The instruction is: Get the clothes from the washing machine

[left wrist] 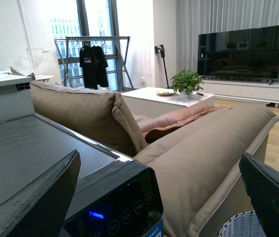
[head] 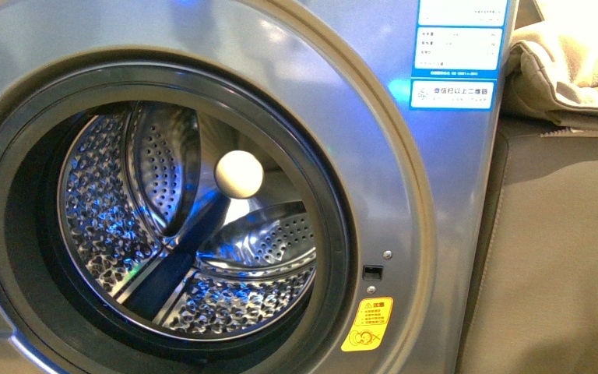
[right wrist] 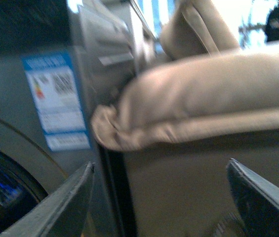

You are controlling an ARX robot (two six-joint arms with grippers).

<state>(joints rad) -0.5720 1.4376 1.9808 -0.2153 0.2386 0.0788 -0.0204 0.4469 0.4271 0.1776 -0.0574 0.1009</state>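
The washing machine [head: 436, 195], grey and metallic with its round dark-rimmed porthole open, filled the front view beside a beige sofa [head: 561, 234]; its perforated steel drum [head: 187, 234] glinted blue and showed no clothes. Blue-white stickers [head: 455, 54] sat above an orange one [head: 367, 324]. The left gripper [left wrist: 159, 197] and right gripper [right wrist: 161, 197] each hung with fingers spread wide, holding nothing.

A beige sofa [left wrist: 213, 148] faces a low white table [left wrist: 166, 101], television [left wrist: 240, 52] and bright windows [left wrist: 72, 32].
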